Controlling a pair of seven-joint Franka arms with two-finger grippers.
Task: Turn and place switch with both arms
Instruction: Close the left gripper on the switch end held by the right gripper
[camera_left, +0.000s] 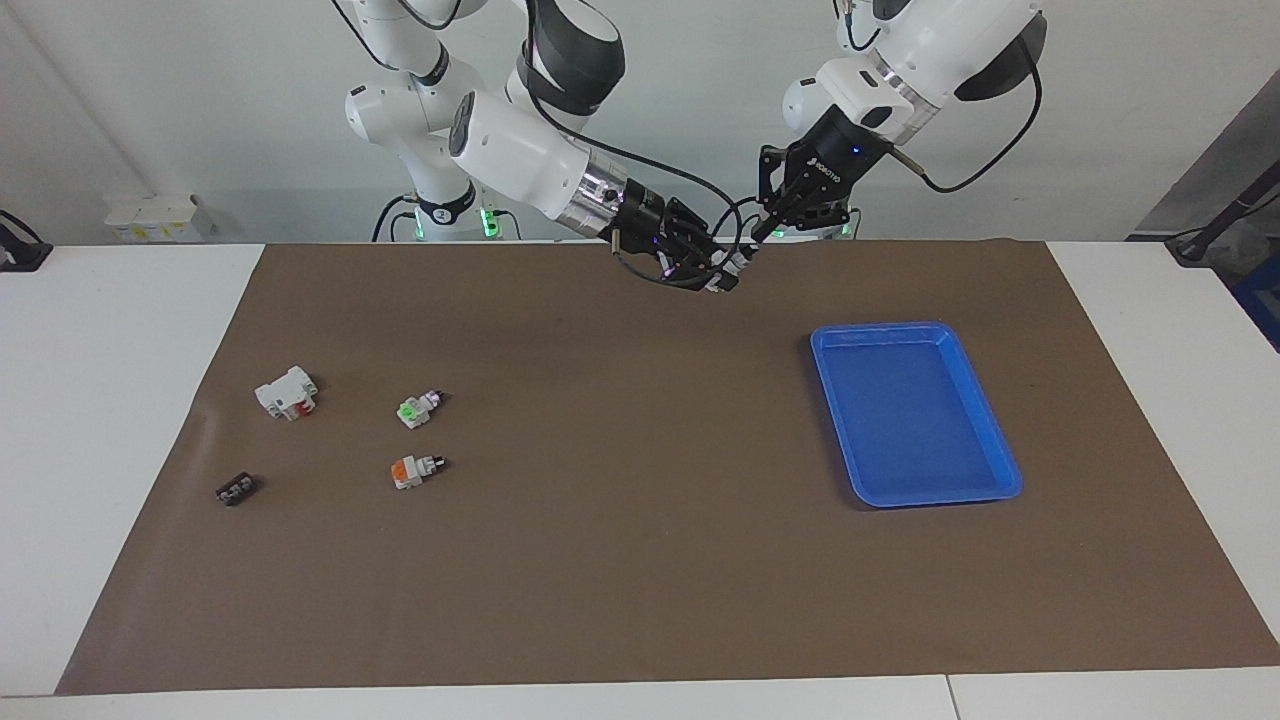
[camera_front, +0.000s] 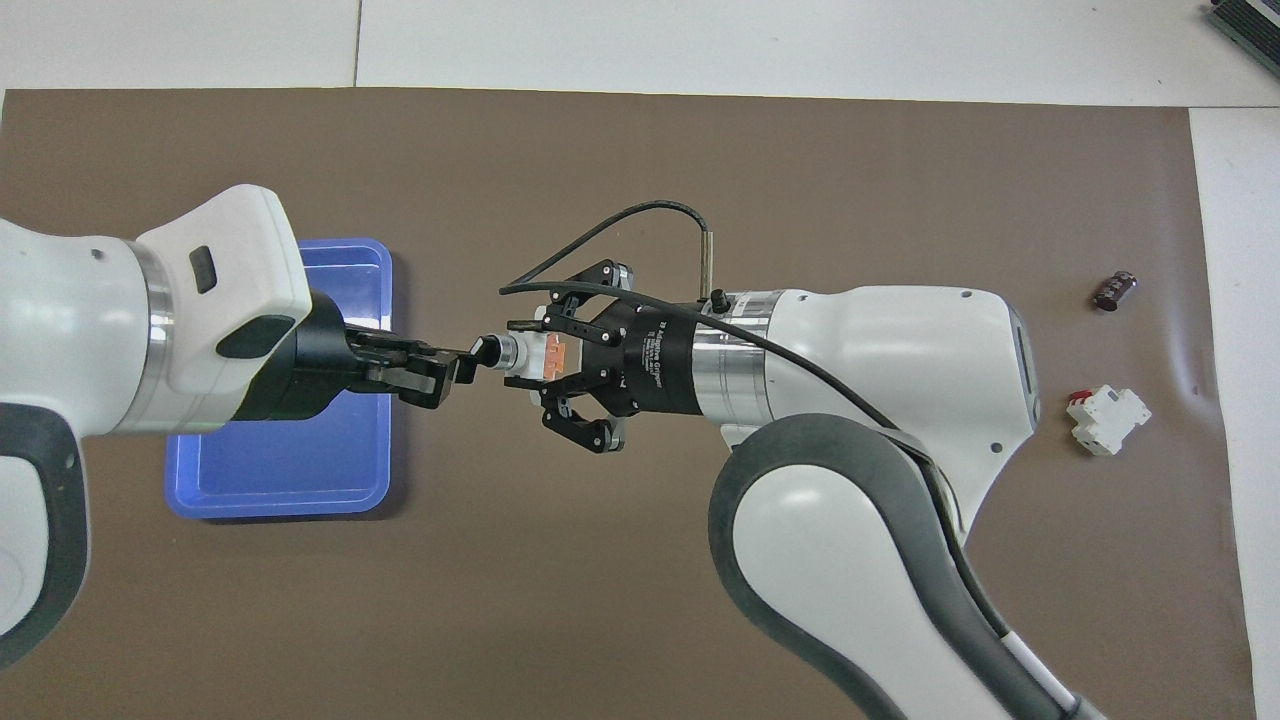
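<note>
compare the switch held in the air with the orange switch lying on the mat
The held switch is up in the air between both grippers; the lying switch rests on the mat, untouched. The held one is near the robots, the lying one farther, beside the green switch. Both are white with orange.

The white switch (camera_front: 535, 355) with its orange block and silver-and-black knob lies level in the air, pinched at one end.

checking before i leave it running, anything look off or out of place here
Nothing stands out. The right gripper holds the switch over the mat; the left gripper is shut beside its knob end. The blue tray is level, and the loose parts lie apart.
</note>
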